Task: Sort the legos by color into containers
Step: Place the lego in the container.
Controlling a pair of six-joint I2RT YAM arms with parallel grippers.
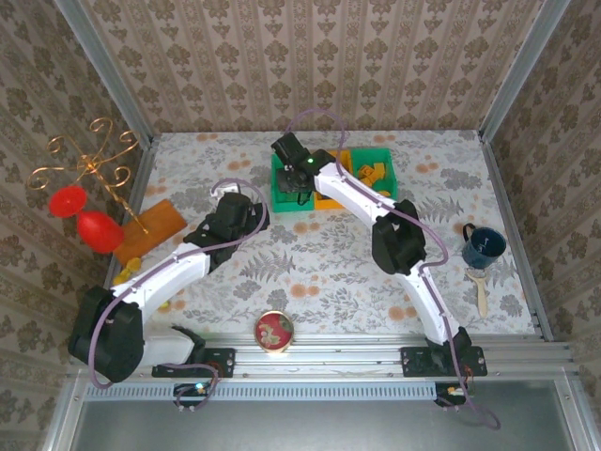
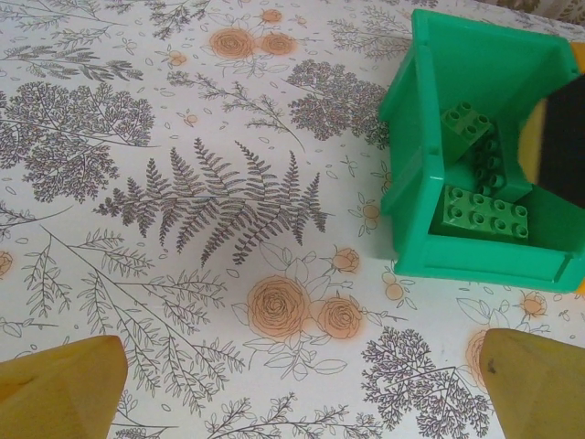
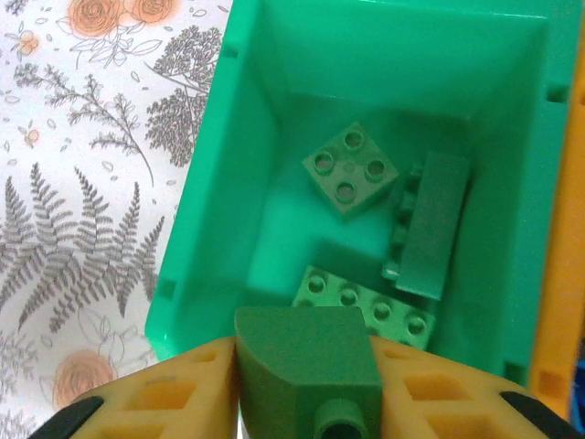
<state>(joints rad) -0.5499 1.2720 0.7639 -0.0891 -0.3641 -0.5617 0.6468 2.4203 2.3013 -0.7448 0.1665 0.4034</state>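
Bricks (image 3: 352, 170) in left green bin (image 3: 218, 174): three; fourth brick (image 3: 306, 352) in right pincer (image 3: 307, 389).

My left arm (image 1: 169, 272) and right arm (image 1: 352, 193) are the same deal: white shells, chunky black joints, black bases bolted at the near edge of the table (image 1: 310, 268). Lilac cable loops off each. Little green light (image 1: 308, 162) by my right wrist. Jaws are mustard yellow.

Floral table (image 1: 319, 254): bins (image 1: 392, 175), mug (image 1: 483, 246), tin (image 1: 274, 332), spoon (image 1: 481, 289), sheet (image 1: 156, 223).
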